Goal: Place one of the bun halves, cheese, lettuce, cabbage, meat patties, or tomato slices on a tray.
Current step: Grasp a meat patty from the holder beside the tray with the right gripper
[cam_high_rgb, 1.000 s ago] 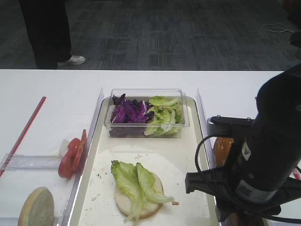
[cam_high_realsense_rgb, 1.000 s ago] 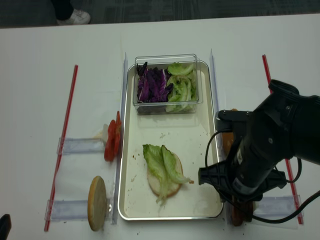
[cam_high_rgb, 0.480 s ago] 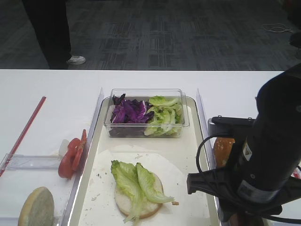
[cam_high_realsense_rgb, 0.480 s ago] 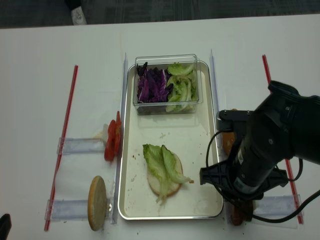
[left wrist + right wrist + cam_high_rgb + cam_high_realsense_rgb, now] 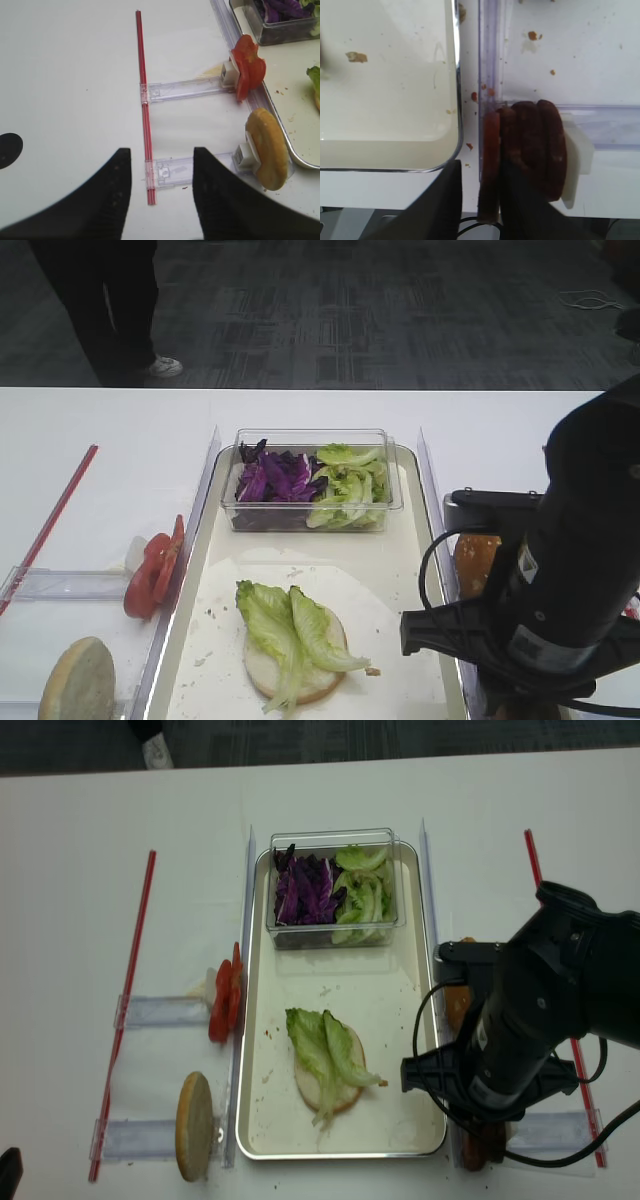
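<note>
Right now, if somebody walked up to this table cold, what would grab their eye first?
Probably the bulky black right arm bent low over the tray's right rim, its gripper straddling the end one of the upright meat patties racked just outside the tray corner. Next, the bun half on the tray with lettuce draped over it, and the clear tub of purple cabbage at the far end.

White table runs the full width of the view, evenly lit with soft, faint shadows. Beyond its far edge lies dark grey carpet with a blocky rectangular pattern. A person in dark trousers stands at the far left, one white shoe visible. A pale cord lies on the carpet, far right.
</note>
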Controlling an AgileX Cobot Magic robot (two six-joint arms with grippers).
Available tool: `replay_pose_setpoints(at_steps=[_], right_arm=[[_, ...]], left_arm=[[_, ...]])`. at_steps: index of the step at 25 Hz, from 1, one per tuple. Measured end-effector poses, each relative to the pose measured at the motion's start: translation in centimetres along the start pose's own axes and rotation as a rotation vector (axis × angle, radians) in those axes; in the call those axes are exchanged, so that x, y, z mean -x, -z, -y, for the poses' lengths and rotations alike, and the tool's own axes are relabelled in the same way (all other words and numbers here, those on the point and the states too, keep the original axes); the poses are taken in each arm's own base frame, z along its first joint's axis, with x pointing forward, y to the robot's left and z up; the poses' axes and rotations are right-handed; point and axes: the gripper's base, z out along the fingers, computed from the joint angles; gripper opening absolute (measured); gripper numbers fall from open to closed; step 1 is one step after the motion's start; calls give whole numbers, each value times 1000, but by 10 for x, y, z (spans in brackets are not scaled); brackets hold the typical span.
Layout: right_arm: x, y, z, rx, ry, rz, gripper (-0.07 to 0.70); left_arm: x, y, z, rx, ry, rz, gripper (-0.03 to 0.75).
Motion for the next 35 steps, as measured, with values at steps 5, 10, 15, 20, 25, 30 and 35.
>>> replay_pose_setpoints(at_steps=[5, 10, 15, 20, 25, 30, 35], right_arm=[[0, 0, 0, -5, 2, -3, 134], [0, 0, 1, -7, 2, -4, 85], [-1, 0, 1, -8, -7, -5, 83], [-1, 1, 0, -10, -10, -11, 83], [1, 6, -2, -14, -10, -25, 82], [0, 8, -4, -6, -6, -41, 81], [-2, 13, -3, 5, -4, -35, 79]], left_arm=[[0, 0, 0, 0, 0, 0, 305], [0, 0, 0, 0, 0, 0, 305], [0, 0, 0, 0, 0, 0, 305], [0, 0, 0, 0, 0, 0, 305], [0, 0, 0, 0, 0, 0, 305], [0, 0, 0, 0, 0, 0, 305], [0, 0, 0, 0, 0, 0, 305]])
